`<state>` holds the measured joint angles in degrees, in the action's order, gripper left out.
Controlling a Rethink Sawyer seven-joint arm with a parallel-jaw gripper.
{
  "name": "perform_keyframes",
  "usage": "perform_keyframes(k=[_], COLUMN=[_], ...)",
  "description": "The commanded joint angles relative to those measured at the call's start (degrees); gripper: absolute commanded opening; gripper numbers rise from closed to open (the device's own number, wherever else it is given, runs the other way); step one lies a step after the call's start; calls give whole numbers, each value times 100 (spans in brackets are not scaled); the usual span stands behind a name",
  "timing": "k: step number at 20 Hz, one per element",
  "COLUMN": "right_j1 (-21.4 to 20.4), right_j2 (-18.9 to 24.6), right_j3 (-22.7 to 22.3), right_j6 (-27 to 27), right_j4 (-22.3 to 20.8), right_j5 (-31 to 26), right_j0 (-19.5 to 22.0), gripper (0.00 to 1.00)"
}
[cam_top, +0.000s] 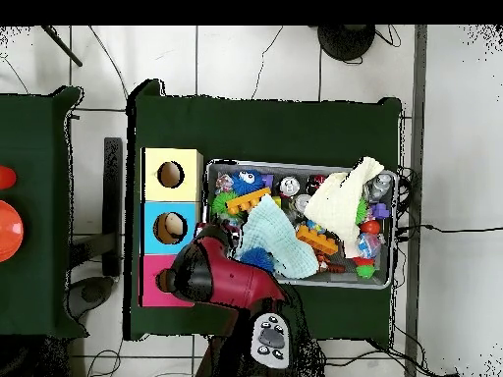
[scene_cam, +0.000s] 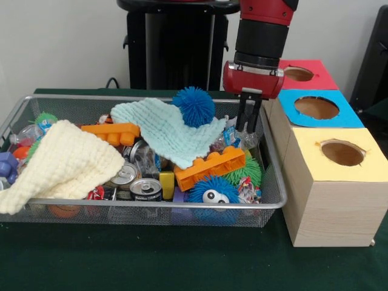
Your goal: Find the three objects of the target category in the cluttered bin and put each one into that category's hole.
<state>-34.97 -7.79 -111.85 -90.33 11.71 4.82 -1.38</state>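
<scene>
The bin [scene_cam: 151,205] is a silver wire mesh basket full of clutter; it also shows in the overhead view [cam_top: 396,228]. Three wooden boxes stand beside it, each with a round hole: red top [scene_cam: 318,76], blue top [scene_cam: 345,115], yellow top [scene_cam: 315,134]. My gripper [scene_cam: 248,126] hangs down at a tilt into the bin's far corner nearest the boxes. Its tips are among small wrapped items beside a blue spiky ball [scene_cam: 193,106]. It looks open, with nothing seen between the fingers. In the overhead view the arm [cam_top: 221,280] hides the gripper.
In the bin lie a pale teal cloth [scene_cam: 163,130], a cream cloth [scene_cam: 63,163], two orange bricks [scene_cam: 209,168] [scene_cam: 112,131], drink cans [scene_cam: 146,189], a blue fuzzy ball with eyes [scene_cam: 212,191], a green spiky ball [scene_cam: 248,173] and a yellow block [scene_cam: 167,182].
</scene>
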Motion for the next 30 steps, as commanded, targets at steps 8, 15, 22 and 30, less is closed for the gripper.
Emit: perform_keyframes(k=[8, 15, 22, 30], right_j1=[-380, -511, -774, -1067], right_j2=[71, 37, -77, -226], right_j3=[415, 388, 334, 312], right_j6=[-727, -735, -729, -829], right_j4=[-66, -67, -60, -41], right_j5=[-984, -1141, -1495, -1894], right_j0=[131, 89, 18, -155], gripper=[0, 0, 0, 0])
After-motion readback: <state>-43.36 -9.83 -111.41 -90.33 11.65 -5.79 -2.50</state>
